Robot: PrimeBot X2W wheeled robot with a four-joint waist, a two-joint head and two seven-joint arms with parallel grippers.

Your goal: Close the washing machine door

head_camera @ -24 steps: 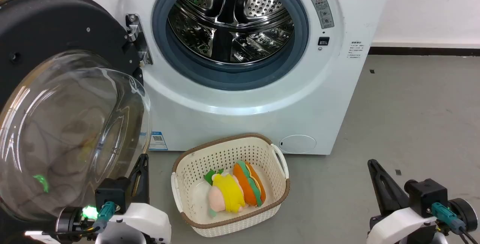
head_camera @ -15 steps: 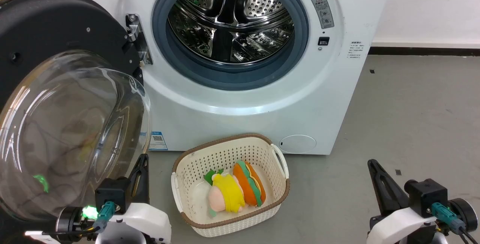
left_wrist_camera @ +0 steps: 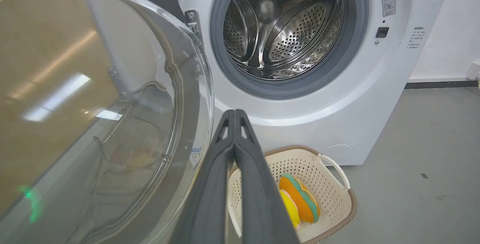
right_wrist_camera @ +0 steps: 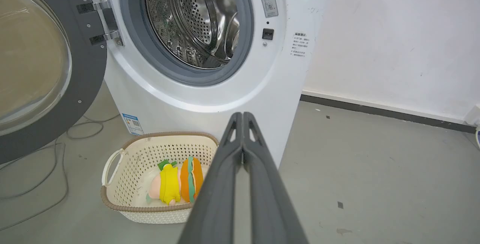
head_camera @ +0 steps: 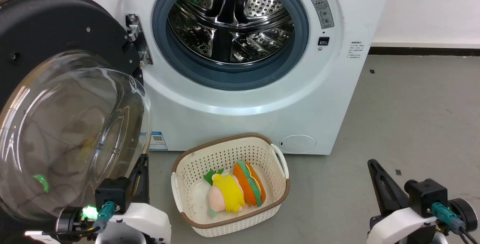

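The white washing machine [head_camera: 262, 97] stands with its steel drum exposed. The washing machine door [head_camera: 48, 26], black-rimmed around a bulging glass bowl, hangs wide open on its hinge at the robot's left. A cream basket [head_camera: 228, 137] of bright soft toys [head_camera: 234, 191] sits on the floor before the machine. The left end effector [head_camera: 142, 159] rises just beside the bowl, fingers pressed together and empty — the right end effector [head_camera: 371, 162], likewise closed on nothing, is well apart.

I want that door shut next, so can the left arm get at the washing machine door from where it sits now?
Probably yes. The left gripper, fingers together, sits right beside the washing machine door near its glass bowl, with nothing between them; the basket lies off to the other side.
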